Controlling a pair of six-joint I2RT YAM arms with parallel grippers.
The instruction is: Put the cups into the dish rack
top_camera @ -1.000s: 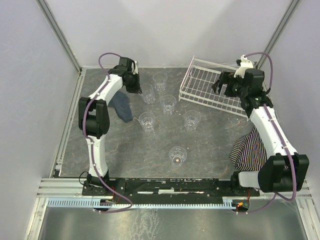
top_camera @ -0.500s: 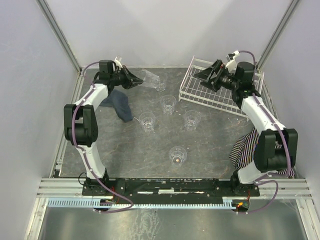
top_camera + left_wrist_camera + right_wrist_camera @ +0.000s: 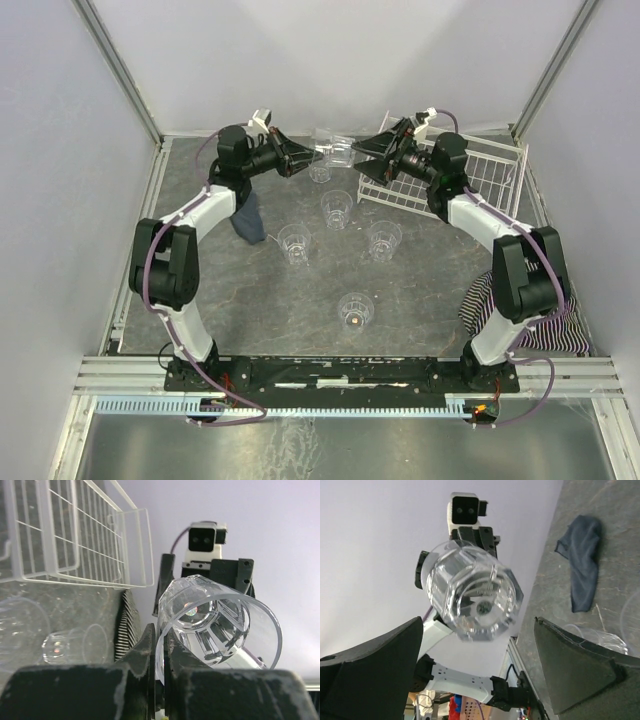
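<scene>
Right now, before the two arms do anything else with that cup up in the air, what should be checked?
1. Hold of the left gripper on the cup: ok, it pinches the wall at the rim.
2. Is the right gripper open: ok, its fingers are spread wide.
3. Aim: ok, the cup's base faces between those fingers.
4. Depth, cup far enough in to grab: cannot tell.
5. Room in the dish rack: ok, no cup shows in its visible part.

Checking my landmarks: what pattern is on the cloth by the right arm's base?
The cloth has dark and white stripes; the top view shows it best.
</scene>
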